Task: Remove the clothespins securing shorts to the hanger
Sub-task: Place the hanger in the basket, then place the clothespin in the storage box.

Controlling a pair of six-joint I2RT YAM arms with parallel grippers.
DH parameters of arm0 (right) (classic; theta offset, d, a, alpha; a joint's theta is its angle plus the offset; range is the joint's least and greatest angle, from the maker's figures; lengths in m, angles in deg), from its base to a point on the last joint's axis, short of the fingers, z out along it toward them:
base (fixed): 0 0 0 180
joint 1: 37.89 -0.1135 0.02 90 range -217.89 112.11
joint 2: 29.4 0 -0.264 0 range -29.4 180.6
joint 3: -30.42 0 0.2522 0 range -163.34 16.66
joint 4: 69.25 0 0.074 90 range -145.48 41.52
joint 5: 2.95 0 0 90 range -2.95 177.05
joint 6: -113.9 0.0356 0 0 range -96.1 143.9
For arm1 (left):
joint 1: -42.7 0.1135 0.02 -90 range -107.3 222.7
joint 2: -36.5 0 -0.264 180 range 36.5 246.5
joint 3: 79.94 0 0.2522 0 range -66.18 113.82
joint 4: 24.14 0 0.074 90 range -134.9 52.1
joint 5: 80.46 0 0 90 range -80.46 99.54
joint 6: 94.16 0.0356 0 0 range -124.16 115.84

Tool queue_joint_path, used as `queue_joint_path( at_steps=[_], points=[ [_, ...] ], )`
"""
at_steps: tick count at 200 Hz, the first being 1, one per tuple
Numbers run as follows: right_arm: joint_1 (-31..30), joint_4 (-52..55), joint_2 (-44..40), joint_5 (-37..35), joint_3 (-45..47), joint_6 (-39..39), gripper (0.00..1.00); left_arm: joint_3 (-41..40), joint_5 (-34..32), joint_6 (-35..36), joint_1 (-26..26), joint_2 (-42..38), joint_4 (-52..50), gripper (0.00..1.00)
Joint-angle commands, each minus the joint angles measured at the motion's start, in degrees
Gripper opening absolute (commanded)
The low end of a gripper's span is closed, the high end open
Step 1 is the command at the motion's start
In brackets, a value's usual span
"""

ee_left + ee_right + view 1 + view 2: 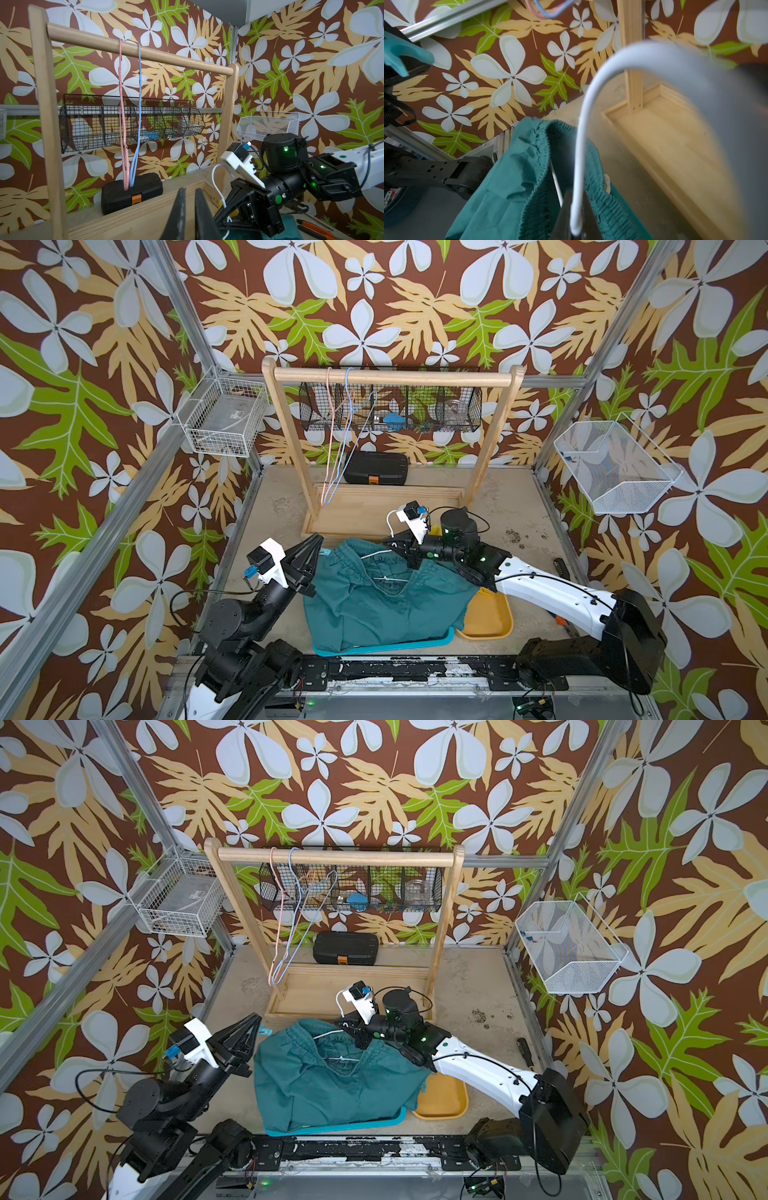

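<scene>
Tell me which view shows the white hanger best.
Right wrist view: the white hanger is close, hook clamped in the right gripper. Both top views show thin wire pieces over the teal shorts; the left wrist view, only the hook.

Tray [436,639] mostly hid. by shorts [374,605]; hanger [580,145] blurry

Both arms raised, left gripper [190,191] and right gripper [576,199] closed.
</scene>
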Motion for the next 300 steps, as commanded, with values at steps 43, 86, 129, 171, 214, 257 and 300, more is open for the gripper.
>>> queue_joint_path(
  at_steps=[43, 86, 129, 171, 214, 257, 300],
  points=[
    [0.4, -7.7, 3.5, 0.2, 3.3, 5.9, 0.32, -8.6, 12.1, -16.5, 0.0, 3.1, 14.4, 0.0],
    [0.4, -7.2, -3.8, -2.4, 5.2, 4.6, 0.64, -13.4, 13.3, -22.4, 0.0, 2.9, 20.7, 0.0],
    [0.9, 12.5, -10.6, -12.1, -0.2, -1.5, 0.73, -12.0, 11.4, -25.1, 0.0, 4.8, 21.9, 0.0],
    [0.9, 17.3, -21.2, -14.0, 3.8, -3.1, 0.72, -12.6, 14.2, -30.9, 0.0, 8.4, 27.4, 0.0],
    [1.0, 15.1, -29.5, -1.2, 7.2, -6.4, 0.72, -11.8, 24.2, -34.9, -0.9, 16.9, 35.0, 0.0],
    [1.1, 13.5, -28.3, 8.8, 7.3, -7.9, 0.68, -7.8, 24.2, -28.3, -11.8, 24.3, 34.4, 0.0],
    [1.1, 12.1, -28.4, 12.4, 7.7, -8.5, 0.67, -7.0, 21.4, -26.3, -15.1, 28.8, 36.2, 0.0]
  ],
)
